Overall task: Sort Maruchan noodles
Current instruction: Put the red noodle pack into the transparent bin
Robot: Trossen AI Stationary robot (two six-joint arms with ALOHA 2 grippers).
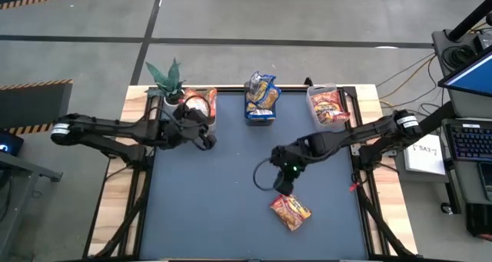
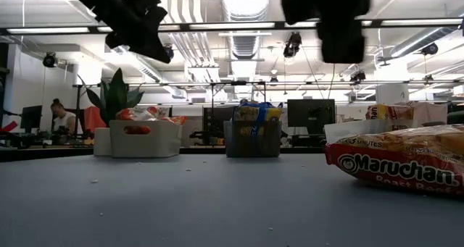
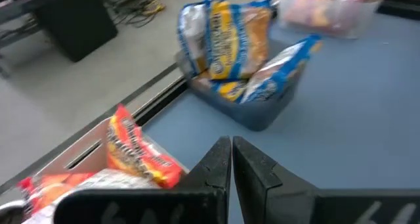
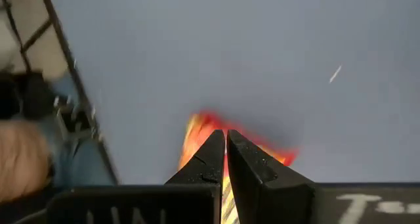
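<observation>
One orange-red Maruchan noodle packet [image 1: 290,212] lies flat on the blue table near its front; the low view shows this packet [image 2: 399,164] at the right. My right gripper [image 1: 281,187] hangs shut just above it, slanting down, touching nothing; its shut fingertips [image 4: 225,142] show over the packet [image 4: 200,129]. My left gripper [image 1: 210,137] is shut and empty, raised beside the left bin [image 1: 196,108], which holds orange-red packets [image 3: 134,152]. The middle bin [image 1: 261,102] holds blue-yellow packets [image 3: 233,43]. Red packets fill the right bin [image 1: 329,107].
All three bins stand in a row along the table's far edge. A potted green plant [image 1: 167,79] stands at the far left corner behind the left bin. The blue table top [image 1: 223,208] shows bare but for the one packet between the bins and the front edge. A person [image 2: 61,120] sits far behind.
</observation>
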